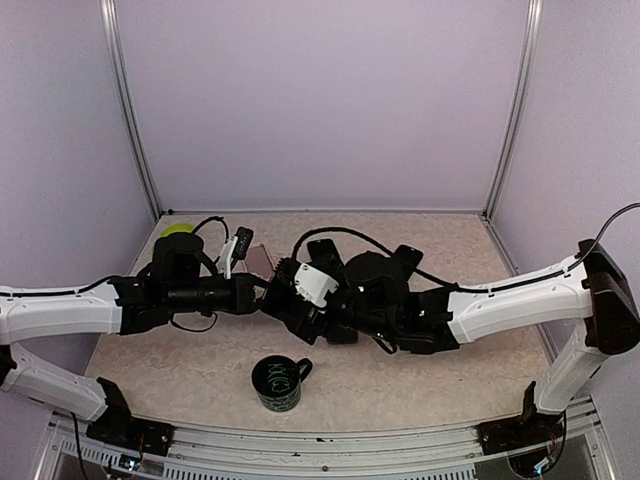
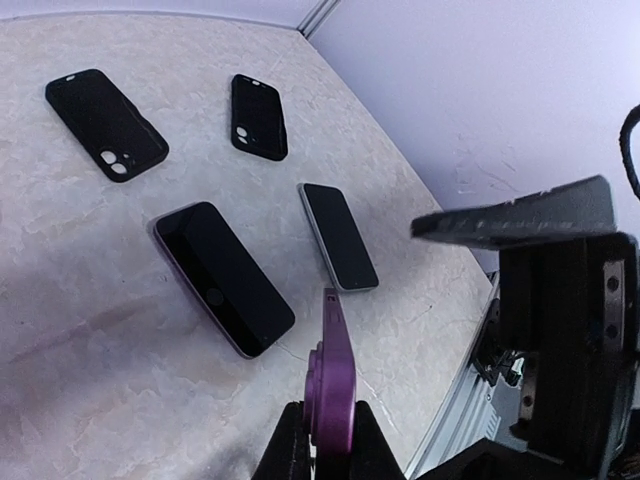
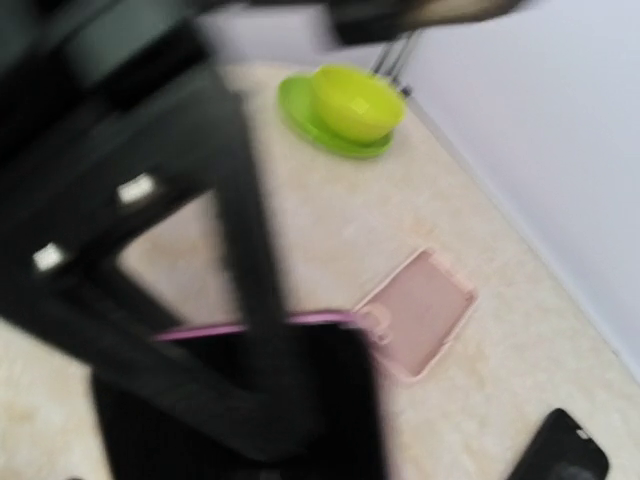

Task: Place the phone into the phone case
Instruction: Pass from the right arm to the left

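- Look at the left gripper (image 2: 328,428): pinched shut on a flat purple piece (image 2: 332,365), stood up on its thin edge in the air.
- Cannot tell if phone or case; looks like a round lens bump on one side.
- Find the purple piece just beside the pink case (image 3: 420,312), on the side away from the green bowl (image 3: 348,102).
- The right gripper (image 1: 288,298) is wide open, though blurry up close and dark from above. Looks very near the purple piece, so likely a pass from one gripper to the other, or a two-gripper hold.
- Hold the purple piece firm and steady in the left gripper. No twisting, or risk a slip from such a thin pinch.
- Bring the right gripper onto a free edge, never onto the left fingers (image 2: 292,440).
- Close slowly, then check for a sure hold before any letting go.
- Mind the big phone (image 2: 225,277) and the small phone (image 2: 340,236), both flat on the table under the purple piece; cannot tell how near to the pink case.
- For the fit, match the lens end first, then press one corner at a time.
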### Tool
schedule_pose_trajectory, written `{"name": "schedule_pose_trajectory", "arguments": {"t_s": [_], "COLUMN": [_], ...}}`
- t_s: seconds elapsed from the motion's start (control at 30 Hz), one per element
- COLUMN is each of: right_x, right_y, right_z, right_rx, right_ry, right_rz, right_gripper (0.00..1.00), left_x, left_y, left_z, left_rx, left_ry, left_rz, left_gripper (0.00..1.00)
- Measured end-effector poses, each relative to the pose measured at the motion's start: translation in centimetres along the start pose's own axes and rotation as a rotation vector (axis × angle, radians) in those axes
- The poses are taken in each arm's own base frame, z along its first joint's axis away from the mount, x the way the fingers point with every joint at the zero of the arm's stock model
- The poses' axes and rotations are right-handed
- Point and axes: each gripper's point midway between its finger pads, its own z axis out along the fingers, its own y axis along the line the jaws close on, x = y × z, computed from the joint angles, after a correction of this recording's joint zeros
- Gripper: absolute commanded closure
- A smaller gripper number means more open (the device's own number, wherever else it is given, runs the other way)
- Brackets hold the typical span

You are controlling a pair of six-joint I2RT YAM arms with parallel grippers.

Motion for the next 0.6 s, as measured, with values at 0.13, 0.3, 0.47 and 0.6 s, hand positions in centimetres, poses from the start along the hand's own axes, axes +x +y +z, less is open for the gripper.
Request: {"name": "schedule_pose_trajectory", "arguments": {"t_s": [0.13,0.3,0.47,0.6], "right_x": [-1.7,-1.9,0.5,1.4], "right_y": [-2.8,-6.0,-7.6,-8.7], "right_z": [-1.2,-2.2,-3.6,-4.9], "right_rx": [0.060,0.138,0.221,0.269], "right_ry": [-0.040,-0.054,-0.020,-0.021], "right_rz": [0.091,0.207,0.316,0.384], "right_gripper": [0.00,0.00,0.00,0.00], "left_x": [-1.0,-2.2,-2.8,-3.1], "left_y": [0.2,0.4,0.2,0.1], "left_z": [-0.8,-1.8,-2.2,-2.4], "left_rx": [-0.017,-0.019,-0.013,-0.012], "left_ry": [-0.046,-0.100,-0.131,-0.142], "left_rz": [-0.001,-0.005,-0.003,0.000], "left_gripper": [1.00,1.00,1.00,1.00]}}
